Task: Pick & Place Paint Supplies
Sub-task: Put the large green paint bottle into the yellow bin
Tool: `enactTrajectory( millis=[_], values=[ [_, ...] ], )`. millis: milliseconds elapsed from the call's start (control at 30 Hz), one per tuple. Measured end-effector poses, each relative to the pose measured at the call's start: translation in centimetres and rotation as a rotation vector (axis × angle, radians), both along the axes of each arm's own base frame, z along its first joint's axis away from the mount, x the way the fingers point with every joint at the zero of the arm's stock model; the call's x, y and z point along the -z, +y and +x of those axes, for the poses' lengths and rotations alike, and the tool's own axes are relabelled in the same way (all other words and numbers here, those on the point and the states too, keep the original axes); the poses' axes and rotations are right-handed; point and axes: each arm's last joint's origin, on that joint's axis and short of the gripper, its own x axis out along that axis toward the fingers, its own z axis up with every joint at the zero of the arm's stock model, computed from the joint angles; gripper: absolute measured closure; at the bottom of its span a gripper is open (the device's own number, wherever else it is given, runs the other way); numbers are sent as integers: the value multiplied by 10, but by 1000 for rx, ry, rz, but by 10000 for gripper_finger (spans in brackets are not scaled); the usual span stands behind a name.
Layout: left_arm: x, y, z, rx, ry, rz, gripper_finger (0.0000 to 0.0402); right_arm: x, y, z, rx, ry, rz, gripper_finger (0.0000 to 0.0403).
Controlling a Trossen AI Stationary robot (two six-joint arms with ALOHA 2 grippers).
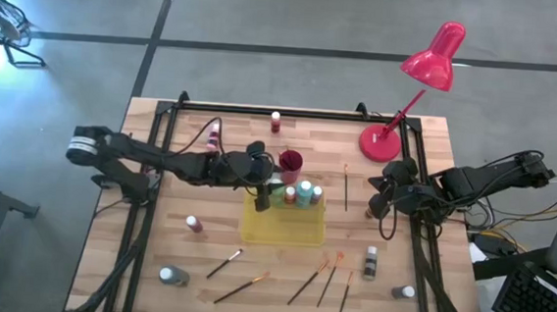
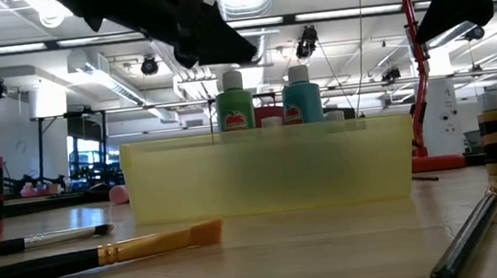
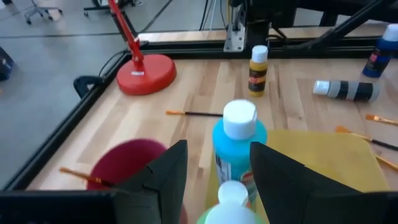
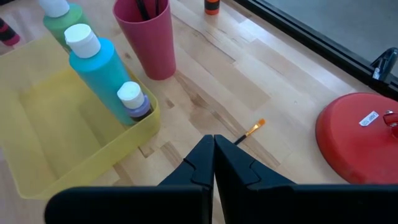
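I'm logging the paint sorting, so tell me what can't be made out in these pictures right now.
- Low view: the yellow tray wall hides the lower parts of the green bottle and light blue bottle.
- Left wrist view: the left claw, open, covers the tray's near part; the green bottle's cap is cut by the edge.
- High view: bottle labels too small to read.
- Right wrist view: the shut right claw hides a brush's handle.

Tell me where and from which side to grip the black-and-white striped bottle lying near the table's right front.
Grip the striped bottle across its body, coming straight down from above. It lies on its side on the table, so its cap gives little purchase; the round body offers two opposite sides for the fingers. Brushes lie close on one side, so setting the fingers across its short width seems safest. The right gripper, now shut, is nearer.
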Motion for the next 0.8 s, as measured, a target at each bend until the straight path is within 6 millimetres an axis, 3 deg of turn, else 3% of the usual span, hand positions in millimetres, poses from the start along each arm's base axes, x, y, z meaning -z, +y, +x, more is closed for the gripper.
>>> enactTrajectory(
  millis=[167,400,567,800],
  values=[
    [-22,-1,-10,17,67,16,221,0,0,0,-1,0,2,394],
    [-43,-2,-49,-49,274,-73,225,0,0,0,-3,1,5,394],
    [-21,-1,-65,-120,454,-135,234,0,0,0,-2,0,6,394],
    [16,-3,-58,-129,493,-152,236,0,0,0,-1,-1,7,394]
  ],
)
